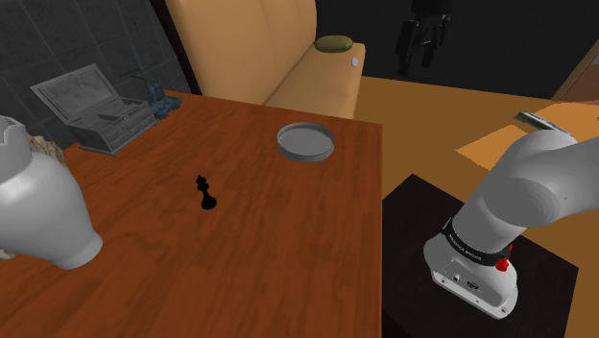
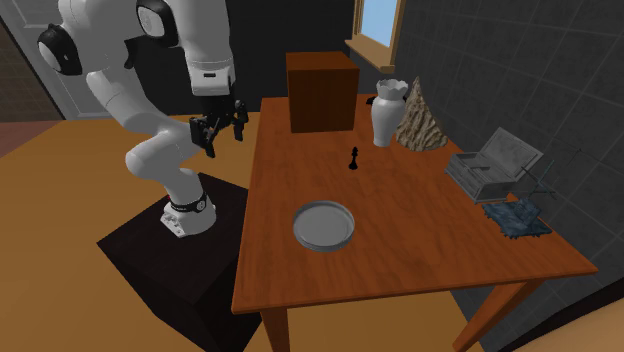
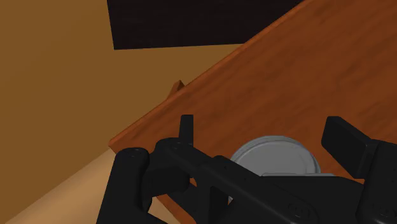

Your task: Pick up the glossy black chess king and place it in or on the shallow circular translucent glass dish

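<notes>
Black king (image 1: pixel 205 195), vase (image 1: pixel 38 211) nr, dish (image 1: pixel 305 142) apart

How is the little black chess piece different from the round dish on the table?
The chess king is black; the dish is pale grey. The chess king stands tall and thin, while the dish lies low, flat and round. The dish is much wider than the chess king. The chess king stands nearer the white vase; the dish sits closer to the table's edge. Both rest on the brown wooden table.
</notes>
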Controlling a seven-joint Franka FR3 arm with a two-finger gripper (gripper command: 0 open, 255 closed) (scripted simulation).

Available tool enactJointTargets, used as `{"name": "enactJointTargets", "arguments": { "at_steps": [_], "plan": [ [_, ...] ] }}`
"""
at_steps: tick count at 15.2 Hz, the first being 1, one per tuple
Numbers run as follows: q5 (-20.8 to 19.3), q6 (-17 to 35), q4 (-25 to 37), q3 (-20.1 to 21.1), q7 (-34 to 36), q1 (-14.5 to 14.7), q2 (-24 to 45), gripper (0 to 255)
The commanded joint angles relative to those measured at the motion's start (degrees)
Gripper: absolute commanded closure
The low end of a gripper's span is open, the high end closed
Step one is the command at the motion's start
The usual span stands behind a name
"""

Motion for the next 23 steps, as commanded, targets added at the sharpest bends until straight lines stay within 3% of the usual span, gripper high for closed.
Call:
{"name": "enactJointTargets", "arguments": {
  "at_steps": [1,14,23],
  "plan": [
    [0.0,0.0,0.0,0.0,0.0,0.0,0.0,0],
    [8.59,16.75,-3.93,15.67,16.9,5.05,7.82,0],
    [8.48,28.19,0.9,26.85,29.39,6.14,20.79,0]
  ]
}}
